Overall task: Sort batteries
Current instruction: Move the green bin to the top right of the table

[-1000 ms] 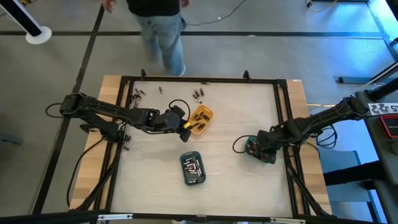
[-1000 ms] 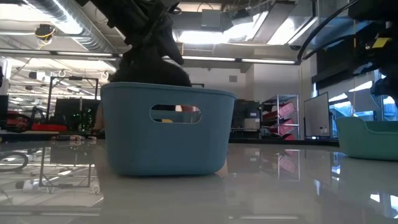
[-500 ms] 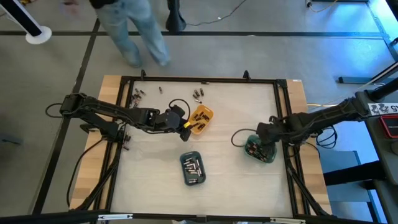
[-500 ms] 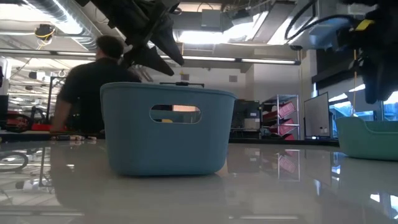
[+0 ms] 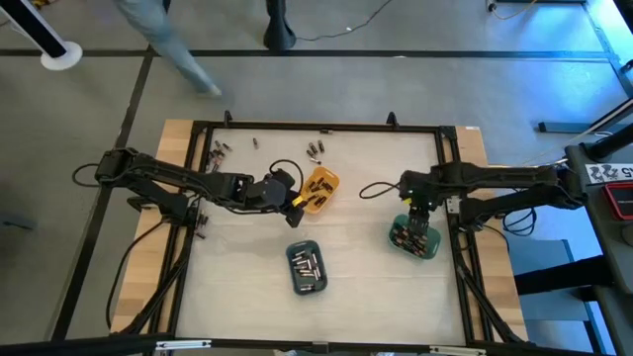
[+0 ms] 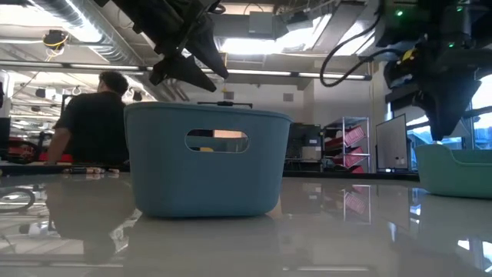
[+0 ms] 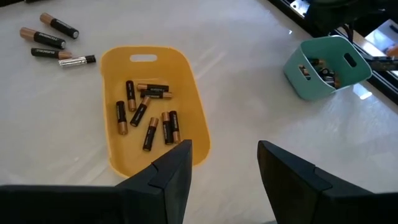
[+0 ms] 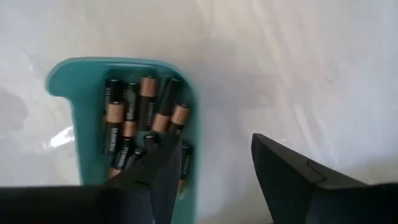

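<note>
- A person (image 6: 91,115) stands in the room beyond the far left of the surface (image 5: 356,277).
- Loose batteries (image 5: 218,150) lie scattered near the far left corner, and a few more (image 5: 316,150) lie just beyond the orange tray (image 5: 319,190).
- The left claw (image 5: 295,206) hovers at the near edge of the orange tray; its fingers (image 7: 180,168) stand apart with nothing between them.
- In the left wrist view, the orange tray holds several batteries (image 7: 148,115), and four more (image 7: 55,40) lie on the surface beside it.
- The slate-blue tray (image 5: 306,267) sits at the middle near side, with batteries (image 5: 308,264) inside.
- The right claw (image 5: 416,216) hangs over the green tray (image 5: 415,240) on the right; its fingers (image 8: 286,171) are spread and empty.
- In the right wrist view, the green tray holds a cluster of batteries (image 8: 140,118).
</note>
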Tool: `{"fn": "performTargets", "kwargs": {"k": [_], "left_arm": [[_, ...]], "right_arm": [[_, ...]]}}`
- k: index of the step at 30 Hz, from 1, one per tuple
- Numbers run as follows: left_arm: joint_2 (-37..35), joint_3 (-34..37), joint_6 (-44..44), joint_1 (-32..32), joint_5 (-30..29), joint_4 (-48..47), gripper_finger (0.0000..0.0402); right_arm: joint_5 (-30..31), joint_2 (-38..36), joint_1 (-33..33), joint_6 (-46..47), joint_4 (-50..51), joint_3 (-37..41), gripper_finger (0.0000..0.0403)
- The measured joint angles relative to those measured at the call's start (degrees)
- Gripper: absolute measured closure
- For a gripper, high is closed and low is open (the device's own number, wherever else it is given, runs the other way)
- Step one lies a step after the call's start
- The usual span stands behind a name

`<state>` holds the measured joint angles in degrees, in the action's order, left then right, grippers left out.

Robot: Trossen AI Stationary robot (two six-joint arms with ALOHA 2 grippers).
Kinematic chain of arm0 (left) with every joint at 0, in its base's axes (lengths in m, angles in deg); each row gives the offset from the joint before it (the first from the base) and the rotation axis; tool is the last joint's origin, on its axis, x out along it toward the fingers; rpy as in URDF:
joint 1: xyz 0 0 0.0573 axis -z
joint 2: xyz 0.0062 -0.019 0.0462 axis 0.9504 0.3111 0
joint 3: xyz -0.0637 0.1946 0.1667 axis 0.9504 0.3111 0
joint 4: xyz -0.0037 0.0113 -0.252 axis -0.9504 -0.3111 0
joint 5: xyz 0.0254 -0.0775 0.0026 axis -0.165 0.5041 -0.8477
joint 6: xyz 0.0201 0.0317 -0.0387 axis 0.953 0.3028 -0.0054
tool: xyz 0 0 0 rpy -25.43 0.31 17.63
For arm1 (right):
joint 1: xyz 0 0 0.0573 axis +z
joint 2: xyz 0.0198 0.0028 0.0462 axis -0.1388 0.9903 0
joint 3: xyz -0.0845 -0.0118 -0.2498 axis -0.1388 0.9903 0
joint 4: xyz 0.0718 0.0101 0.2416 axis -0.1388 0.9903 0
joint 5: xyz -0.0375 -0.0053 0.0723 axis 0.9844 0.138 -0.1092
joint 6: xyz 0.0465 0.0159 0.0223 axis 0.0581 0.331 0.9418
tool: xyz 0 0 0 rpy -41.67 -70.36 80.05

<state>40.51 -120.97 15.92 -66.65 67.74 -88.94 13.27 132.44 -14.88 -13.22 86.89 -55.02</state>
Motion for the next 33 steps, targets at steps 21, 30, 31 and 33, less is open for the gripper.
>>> {"fn": "performTargets", "kwargs": {"k": [21, 30, 31, 33], "left_arm": [[0.00, 0.02, 0.04, 0.07, 0.00, -0.39, 0.0229], [0.00, 0.02, -0.03, -0.01, 0.00, -0.32, 0.0229], [0.00, 0.02, -0.14, -0.01, 0.00, -0.33, 0.0229], [0.00, 0.02, -0.21, -0.01, 0.00, -0.31, 0.0229]], "right_arm": [[1.43, 12.61, 0.12, -7.09, -7.85, 0.02, 0.0205], [0.38, 16.53, 0.12, -10.77, -14.57, 0.02, 0.0270], [0.39, 17.22, 0.14, -11.33, -14.89, 0.02, 0.0284], [1.54, 18.66, 0.14, -12.13, -15.61, 0.02, 0.0316]]}}
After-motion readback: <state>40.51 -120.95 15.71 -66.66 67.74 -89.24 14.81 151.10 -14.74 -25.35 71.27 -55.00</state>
